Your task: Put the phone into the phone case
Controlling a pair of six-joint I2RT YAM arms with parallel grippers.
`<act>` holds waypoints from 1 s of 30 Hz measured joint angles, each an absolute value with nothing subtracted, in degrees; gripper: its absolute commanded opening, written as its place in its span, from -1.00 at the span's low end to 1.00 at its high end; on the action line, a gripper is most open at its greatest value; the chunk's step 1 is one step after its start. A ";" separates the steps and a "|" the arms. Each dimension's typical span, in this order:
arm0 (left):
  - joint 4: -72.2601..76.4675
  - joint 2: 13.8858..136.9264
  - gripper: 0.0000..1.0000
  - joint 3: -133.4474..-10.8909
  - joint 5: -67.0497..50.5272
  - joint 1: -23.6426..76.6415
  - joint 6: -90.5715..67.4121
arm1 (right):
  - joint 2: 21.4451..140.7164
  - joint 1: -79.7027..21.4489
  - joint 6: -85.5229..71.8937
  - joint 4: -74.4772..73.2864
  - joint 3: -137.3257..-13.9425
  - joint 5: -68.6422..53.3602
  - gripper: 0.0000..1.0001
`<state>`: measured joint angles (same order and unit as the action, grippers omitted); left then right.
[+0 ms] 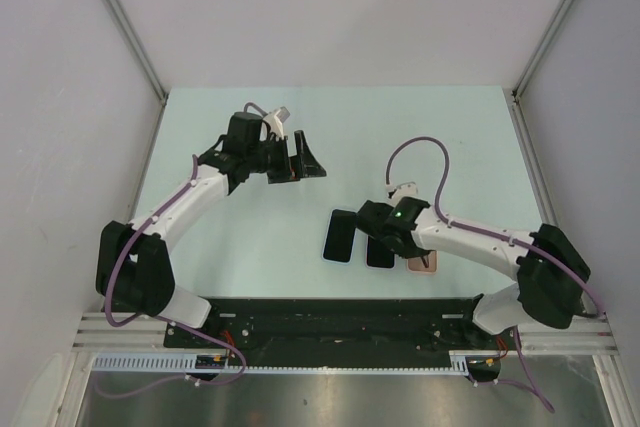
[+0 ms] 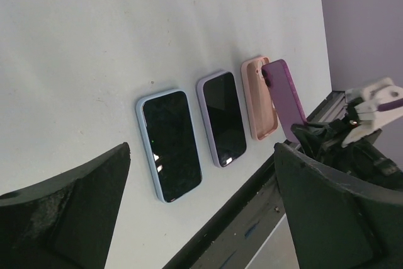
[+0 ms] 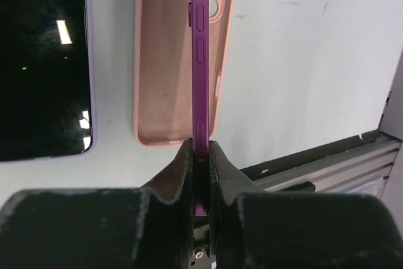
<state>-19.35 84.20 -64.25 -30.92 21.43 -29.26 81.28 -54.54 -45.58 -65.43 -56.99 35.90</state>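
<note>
My right gripper (image 3: 199, 155) is shut on a purple phone (image 3: 199, 61), held on edge with its far end over the empty pink phone case (image 3: 164, 61). The case lies open side up near the table's front edge (image 1: 424, 263). In the left wrist view the purple phone (image 2: 284, 96) tilts over the right side of the pink case (image 2: 255, 102). My left gripper (image 1: 300, 159) is open and empty, raised over the table's middle left, well away from the case; its fingers (image 2: 82, 212) frame that view.
Two cased phones lie screen up left of the pink case: a blue-cased one (image 2: 171, 145) and a lilac-cased one (image 2: 223, 118), also seen in the top view (image 1: 340, 236) (image 1: 380, 249). The black front rail (image 1: 340, 322) runs just in front of them.
</note>
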 measured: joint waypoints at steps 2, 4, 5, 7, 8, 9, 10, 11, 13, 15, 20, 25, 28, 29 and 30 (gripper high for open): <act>-19.22 84.20 0.99 -64.25 -31.33 21.43 -29.28 | 83.48 -54.78 -45.50 -64.90 -56.99 36.75 -1.00; -19.00 84.20 1.00 -64.25 -31.70 21.43 -29.28 | 85.38 -54.96 -45.45 -64.40 -56.99 37.15 -0.99; -18.96 84.20 1.00 -64.25 -31.77 21.41 -29.28 | 86.21 -55.11 -45.45 -64.23 -56.99 37.23 -0.90; -18.96 84.20 1.00 -64.25 -31.88 21.41 -29.28 | 87.48 -55.46 -45.50 -64.05 -56.99 37.39 -0.83; -18.96 84.20 0.99 -64.23 -31.97 21.39 -29.28 | 87.94 -55.70 -45.52 -64.07 -56.99 37.69 -0.75; -18.94 84.20 1.00 -64.25 -32.05 21.34 -29.30 | 88.36 -55.90 -45.67 -64.07 -56.99 38.02 -0.70; -18.87 84.20 1.00 -64.23 -32.21 21.30 -29.32 | 88.84 -56.16 -45.91 -64.07 -56.99 38.30 -0.66; -18.74 84.20 1.00 -64.23 -32.25 21.21 -29.32 | 89.47 -56.51 -46.19 -64.10 -56.99 38.44 -0.61; -18.41 84.20 1.00 -64.16 -32.38 21.08 -29.36 | 91.02 -57.19 -46.89 -64.12 -56.99 38.44 -0.57; -18.02 84.20 0.99 -63.88 -32.36 20.97 -29.39 | 92.58 -57.84 -47.44 -63.88 -56.99 38.09 -0.51; -17.96 84.18 0.99 -63.29 -32.53 20.86 -29.45 | 94.65 -58.65 -48.66 -62.76 -56.73 37.21 -0.35; -17.65 84.18 0.99 -62.98 -32.71 20.86 -29.47 | 94.94 -58.70 -49.39 -61.47 -55.66 36.64 -0.28; -17.58 83.92 0.98 -62.57 -32.58 20.84 -29.47 | 94.83 -58.59 -49.36 -60.58 -55.27 36.16 -0.18; -17.63 83.81 0.98 -62.54 -32.56 20.84 -29.47 | 94.67 -58.41 -49.32 -60.14 -55.09 35.79 -0.12; -17.58 83.72 0.98 -62.54 -32.51 20.84 -29.45 | 94.48 -58.19 -49.28 -59.70 -54.96 35.48 -0.09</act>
<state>-17.58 83.72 -62.54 -32.51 20.84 -29.45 94.48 -58.19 -49.28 -59.70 -54.96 35.48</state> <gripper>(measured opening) 0.992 0.400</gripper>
